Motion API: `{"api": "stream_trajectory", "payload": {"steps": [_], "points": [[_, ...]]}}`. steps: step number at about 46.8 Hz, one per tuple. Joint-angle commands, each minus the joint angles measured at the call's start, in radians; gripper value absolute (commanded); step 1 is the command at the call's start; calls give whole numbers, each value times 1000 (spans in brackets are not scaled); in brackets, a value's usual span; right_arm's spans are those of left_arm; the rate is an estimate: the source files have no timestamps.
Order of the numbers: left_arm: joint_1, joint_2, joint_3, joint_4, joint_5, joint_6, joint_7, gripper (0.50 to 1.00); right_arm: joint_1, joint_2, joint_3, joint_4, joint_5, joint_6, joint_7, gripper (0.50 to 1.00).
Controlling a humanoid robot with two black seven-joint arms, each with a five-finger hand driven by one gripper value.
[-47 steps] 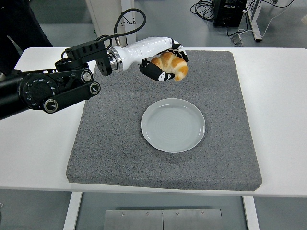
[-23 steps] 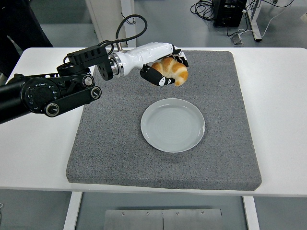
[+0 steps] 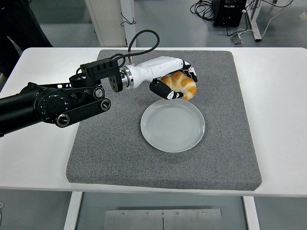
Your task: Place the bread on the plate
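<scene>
- Above the plate's (image 3: 172,125) far rim, the left hand (image 3: 173,81) holds the bread (image 3: 181,84) — fingers (image 3: 162,89) wrapped around it.
- Bread is clear of the plate — not yet released.

Plate (image 3: 172,132) glossy, smooth; mat (image 3: 120,153) rough, matt, felt-like; bread (image 3: 182,85) shiny-crusted.

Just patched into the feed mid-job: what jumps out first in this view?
The golden bread grabs the eye, gripped in the left hand just above the far rim of the pale plate. The plate sits empty at the middle of the grey mat, and the long black left arm reaches in from the left edge.
</scene>
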Motion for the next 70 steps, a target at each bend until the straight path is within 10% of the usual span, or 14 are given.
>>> {"api": "stream_trajectory", "payload": {"steps": [1,61,65,70], "points": [[4,-12,2,1,1,0,1,536,0,0,0,0,0,1,0,1000],[98,-38,157,8,84,91,4,560,0,0,0,0,0,1,0,1000],[104,-38,155,8,81,91,4,602,0,0,0,0,0,1,0,1000],[112,-37,151,8,70,91,-2,794,0,0,0,0,0,-1,0,1000]]}}
